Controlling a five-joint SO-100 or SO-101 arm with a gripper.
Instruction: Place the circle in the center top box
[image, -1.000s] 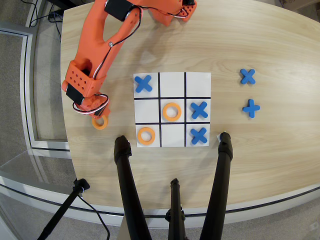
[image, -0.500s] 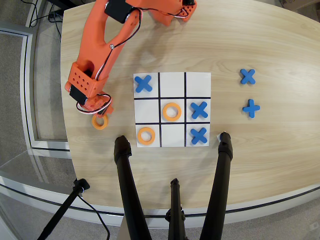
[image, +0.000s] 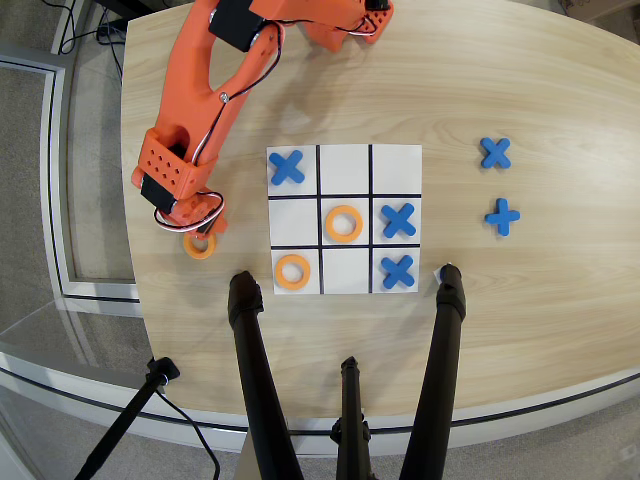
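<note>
The orange arm (image: 215, 85) reaches in from the top edge of the overhead view and bends down the left side of the wooden counter (image: 520, 300), ending just left of the board (image: 345, 175). Its wrist block points toward the bottom of the view, and the hand (image: 200, 232) hangs directly over an orange ring (image: 200, 245) that lies on the bare counter, left of the board and level with its lower rows. The wrist hides the fingers from above, so I cannot tell whether they are spread, pressed together or pinching the ring; only the lower part of the ring shows beneath them.

The board is a white sheet ruled into nine cells. Two more orange rings sit on it, one in the middle cell (image: 344, 223) and one in the bottom left cell (image: 292, 271). Blue crosses occupy the top left cell (image: 287, 167), the middle right cell (image: 398, 219) and the bottom right cell (image: 398, 271). The edge cell nearest the black tripod legs (image: 345, 400), the center bottom box (image: 345, 271), holds nothing. Two spare blue crosses (image: 495, 152) (image: 502, 216) lie on the counter well right of the board.
</note>
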